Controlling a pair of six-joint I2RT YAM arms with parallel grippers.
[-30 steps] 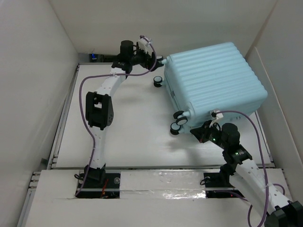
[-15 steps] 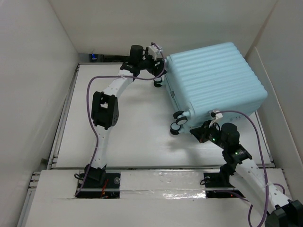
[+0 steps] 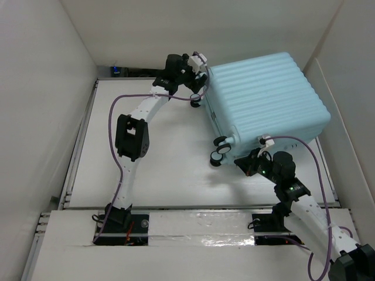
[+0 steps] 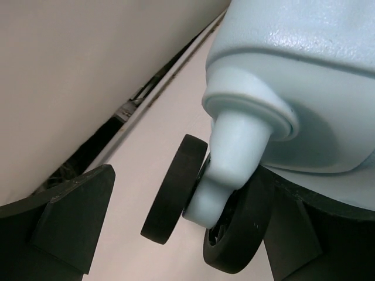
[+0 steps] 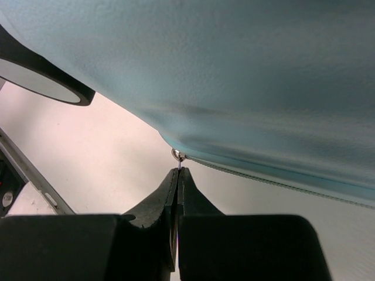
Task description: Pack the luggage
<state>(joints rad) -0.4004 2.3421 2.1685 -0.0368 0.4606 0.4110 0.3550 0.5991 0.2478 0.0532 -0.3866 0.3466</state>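
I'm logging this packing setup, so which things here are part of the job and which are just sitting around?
Job:
- luggage, closed
- zip pull, pinched in the right claw
- wheel, inside the open left claw

Lying about:
- table
- purple cables
- small blue item at the far left corner

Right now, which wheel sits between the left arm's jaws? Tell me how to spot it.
Find the big pale blue suitcase on the white table. At its far left corner, the left gripper holds its jaws open around one wheel. It's a black double wheel on a pale blue stalk; the other wheels have nothing round them.
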